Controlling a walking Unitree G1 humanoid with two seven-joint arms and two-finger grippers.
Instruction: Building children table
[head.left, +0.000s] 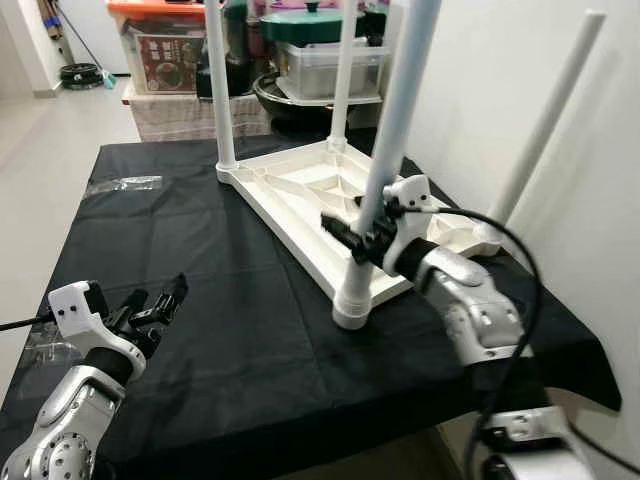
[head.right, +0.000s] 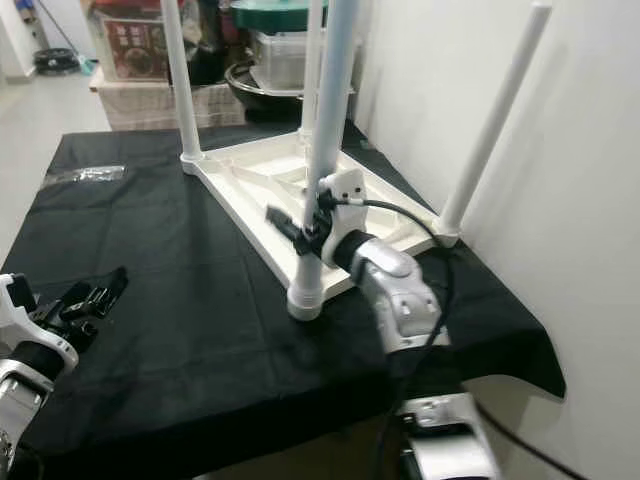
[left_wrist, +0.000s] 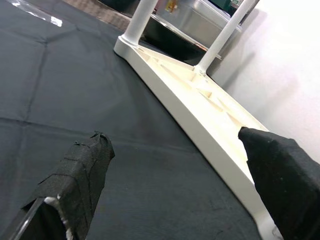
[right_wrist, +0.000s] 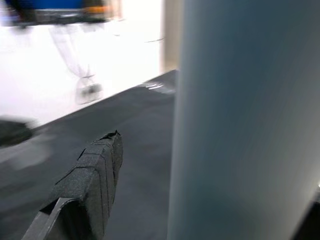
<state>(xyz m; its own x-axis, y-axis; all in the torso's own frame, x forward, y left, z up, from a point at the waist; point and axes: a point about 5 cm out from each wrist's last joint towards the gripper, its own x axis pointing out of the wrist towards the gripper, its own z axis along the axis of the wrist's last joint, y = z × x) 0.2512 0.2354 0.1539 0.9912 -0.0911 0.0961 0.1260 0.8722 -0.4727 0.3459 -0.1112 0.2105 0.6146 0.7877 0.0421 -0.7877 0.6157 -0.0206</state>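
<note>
Between the right gripper's (head.left: 352, 236) jaws, the near table leg (head.left: 392, 150).

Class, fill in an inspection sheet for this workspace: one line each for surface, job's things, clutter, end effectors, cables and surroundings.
Surface: table under a black cloth.
Job's things: white children's tabletop lying upside down, four white legs standing up from its corners; near leg.
Clutter: clear plastic bag on the cloth's far left.
End effectors: right end effector at the near leg, its fingers either side of it; left end effector open, low over the cloth.
Cables: black cable looping over the right arm.
Surroundings: white wall on the right; storage boxes and pots behind.
</note>
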